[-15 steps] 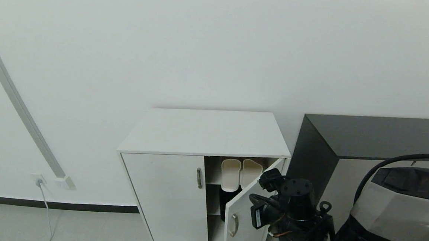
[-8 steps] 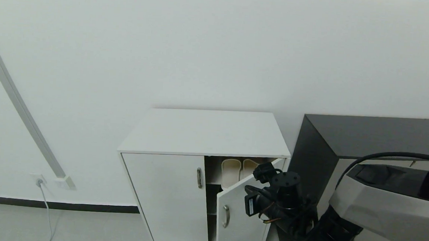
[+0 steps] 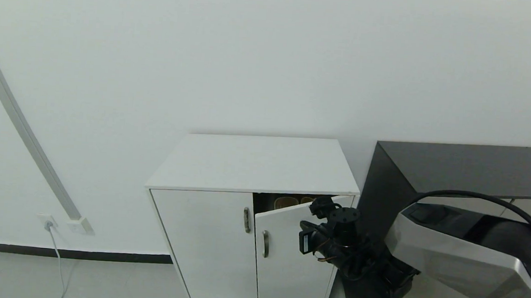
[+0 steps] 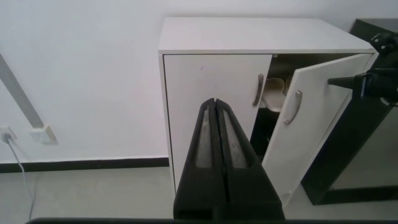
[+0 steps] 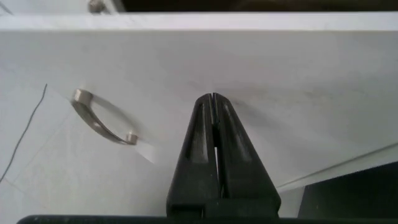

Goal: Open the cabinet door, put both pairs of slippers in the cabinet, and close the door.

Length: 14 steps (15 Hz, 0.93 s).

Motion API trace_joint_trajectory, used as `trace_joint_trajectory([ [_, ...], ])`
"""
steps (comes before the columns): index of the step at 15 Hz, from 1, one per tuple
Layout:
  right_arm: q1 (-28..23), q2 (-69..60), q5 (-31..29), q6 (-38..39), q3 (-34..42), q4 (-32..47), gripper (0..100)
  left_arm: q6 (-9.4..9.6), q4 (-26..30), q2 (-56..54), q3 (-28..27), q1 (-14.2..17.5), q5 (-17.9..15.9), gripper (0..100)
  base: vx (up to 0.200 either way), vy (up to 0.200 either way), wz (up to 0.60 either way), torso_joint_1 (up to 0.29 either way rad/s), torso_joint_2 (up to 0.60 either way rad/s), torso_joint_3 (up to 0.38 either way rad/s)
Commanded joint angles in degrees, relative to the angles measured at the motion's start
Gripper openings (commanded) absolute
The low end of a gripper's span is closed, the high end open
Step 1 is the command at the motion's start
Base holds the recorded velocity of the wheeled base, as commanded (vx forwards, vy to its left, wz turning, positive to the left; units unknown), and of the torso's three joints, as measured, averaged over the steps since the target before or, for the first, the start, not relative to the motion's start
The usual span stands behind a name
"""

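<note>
The white cabinet [image 3: 253, 162] is seen standing against the wall, with a dark piece of furniture [image 3: 467, 166] just beside it on the right. Its left door [image 3: 204, 246] is shut flat. The right door [image 3: 293, 256] is ajar, swung out at a slight angle, so that a narrow wedge of the interior is exposed along its top edge.

Through that gap a pale pair of slippers [image 3: 290, 200] is glimpsed on the upper shelf inside the cabinet; from the left wrist view they are caught between the two door handles. What lies in the darker space below them cannot be made out.

The right claw [image 5: 214, 98] is closed tight, finger against finger, with nothing held between them. Its tips are set against the outer face of the right door, near the top edge and well apart from the curved metal handle [image 5: 102, 121]. Whether firm contact is made cannot be told for certain, though the tips appear pressed to the panel.

The left claw [image 4: 215, 101] is likewise closed, nothing gripped, and is held back in front of the cabinet, pointed at the left door and clear of it.

A wall socket [image 3: 48, 222] with a cable plugged in is noted low on the wall to the left.
</note>
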Motion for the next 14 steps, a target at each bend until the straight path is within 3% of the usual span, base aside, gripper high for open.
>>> trace_joint_trajectory([
  [1, -0.38, 2.17, 0.01, -0.03, -2.33, 0.06, 0, -0.02, 0.0, -0.01, 0.0, 0.01, 0.06, 0, 0.0, 0.0, 0.0, 0.0, 0.0, 0.0],
  [14, -2.49, 4.98, 0.01, -0.12, -11.91, 4.46, 0, -0.11, 0.0, -0.01, 0.0, 0.01, 0.06, 0, 0.0, 0.0, 0.0, 0.0, 0.0, 0.0],
])
